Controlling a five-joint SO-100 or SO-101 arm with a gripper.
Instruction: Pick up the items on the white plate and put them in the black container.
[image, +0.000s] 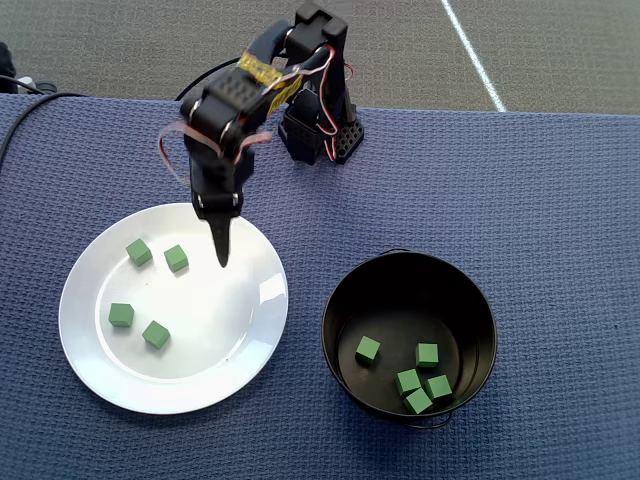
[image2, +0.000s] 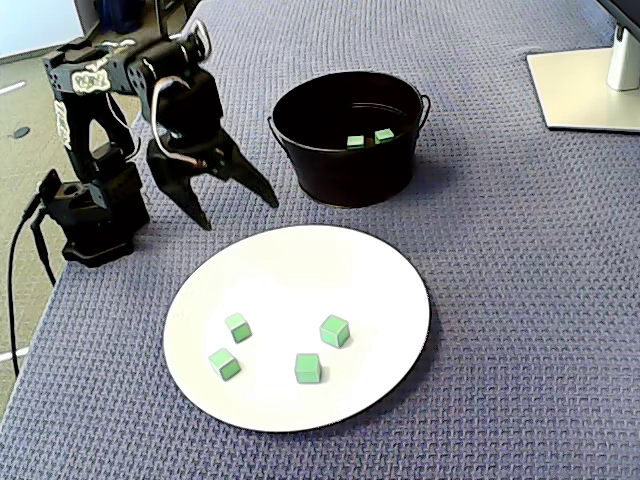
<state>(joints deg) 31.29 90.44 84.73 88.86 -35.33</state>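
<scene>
Partly hidden by the black container (image2: 350, 170) wall, cubes (image2: 365, 138) lie inside; gripper (image2: 238, 208) spread, empty.
</scene>
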